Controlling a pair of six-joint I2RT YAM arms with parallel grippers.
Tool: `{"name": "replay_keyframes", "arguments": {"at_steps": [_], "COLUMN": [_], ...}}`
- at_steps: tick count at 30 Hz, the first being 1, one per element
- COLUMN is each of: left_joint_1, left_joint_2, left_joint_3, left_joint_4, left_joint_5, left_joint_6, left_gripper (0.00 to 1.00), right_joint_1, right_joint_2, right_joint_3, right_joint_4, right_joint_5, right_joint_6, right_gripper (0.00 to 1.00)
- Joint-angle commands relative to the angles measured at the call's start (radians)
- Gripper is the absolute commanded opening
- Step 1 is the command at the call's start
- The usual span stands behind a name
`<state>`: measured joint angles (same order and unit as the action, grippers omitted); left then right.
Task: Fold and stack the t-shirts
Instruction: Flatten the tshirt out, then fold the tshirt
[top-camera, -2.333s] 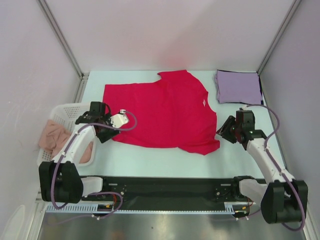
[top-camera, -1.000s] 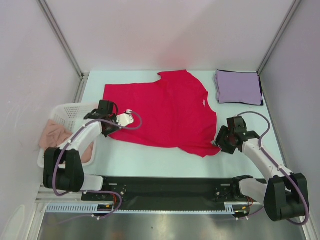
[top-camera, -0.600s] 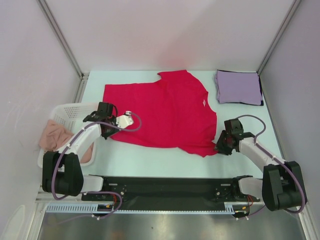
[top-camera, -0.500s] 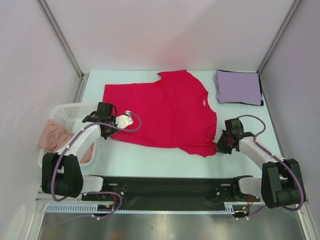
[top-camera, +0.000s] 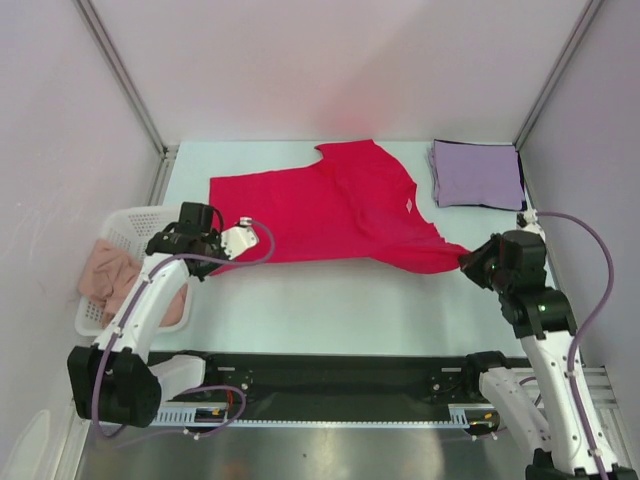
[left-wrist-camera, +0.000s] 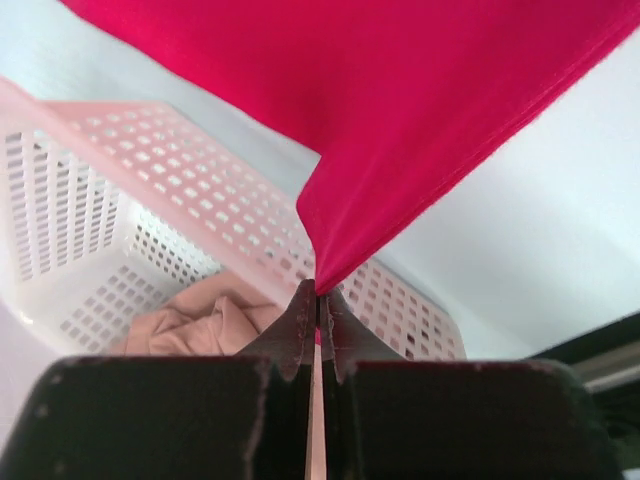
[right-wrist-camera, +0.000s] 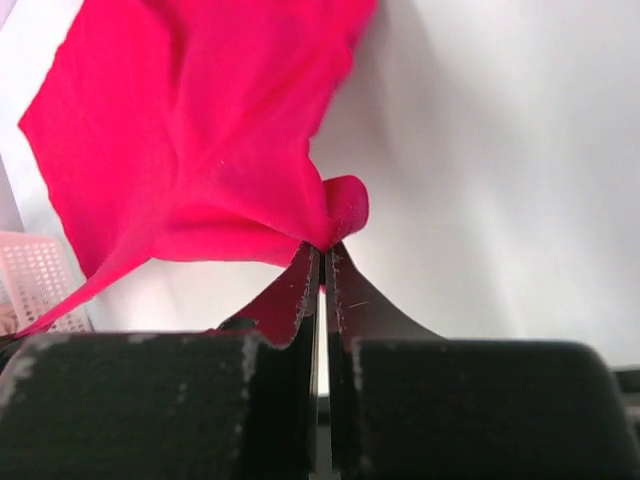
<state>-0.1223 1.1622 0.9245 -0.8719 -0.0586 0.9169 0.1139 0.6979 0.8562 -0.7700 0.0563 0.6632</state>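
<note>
Pale walls closed in the light surface (top-camera: 330, 300), where the red t-shirt (top-camera: 340, 215) no longer lay flat as it had a moment earlier. Its near hem had risen off the surface and ran in a nearly straight, taut line between the two arms. The right end effector (top-camera: 470, 262), which half a second before sat low at the shirt's near right corner with its jaws apart, had closed on that corner, lifted it and drawn it to the right into a stretched point. The left end effector (top-camera: 213, 262) stayed clamped on the near left corner and had shifted slightly left. The far part of the shirt, with its white neck label (top-camera: 408, 204), remained on the surface.

Beside the left arm stood the white mesh basket (top-camera: 120, 235), holding a peach cloth (top-camera: 105, 270). The lavender t-shirt (top-camera: 476, 175) lay folded at the far right corner, apart from the red one.

Only the overhead view took in both shirts and the whole stretched hem. The left wrist camera showed the jaws pinched flat on a pointed fold of red cloth, with the basket and peach cloth directly below. The right wrist camera showed its jaws nipping the fabric, a small curl standing just beside the fingertips (right-wrist-camera: 300, 285).
</note>
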Motion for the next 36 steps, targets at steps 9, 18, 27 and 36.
{"name": "replay_keyframes", "arguments": {"at_steps": [9,18,27,36], "left_joint_1": [0.006,0.006,0.006,0.003], "left_joint_2": [-0.147,-0.035,0.246,0.424], "left_joint_3": [0.168,0.114,0.152,0.183], "left_joint_4": [-0.309,-0.11,0.065,0.131], "left_joint_5": [-0.057,-0.073,-0.148,-0.145], "left_joint_6": [-0.012,0.023,0.027,-0.003], "left_gripper": [0.0,0.0,0.0,0.0], "right_joint_1": [0.006,0.012,0.038,0.041], "right_joint_2": [-0.156,0.049,0.477,0.676], "right_joint_3": [0.196,0.075,0.102,0.188], "right_joint_4": [-0.463,-0.087,0.165,0.261], "right_joint_5": [-0.018,-0.125,-0.131,-0.032], "right_joint_6": [0.093,-0.037,-0.221,-0.322], "right_gripper": [0.0,0.0,0.0,0.0]}}
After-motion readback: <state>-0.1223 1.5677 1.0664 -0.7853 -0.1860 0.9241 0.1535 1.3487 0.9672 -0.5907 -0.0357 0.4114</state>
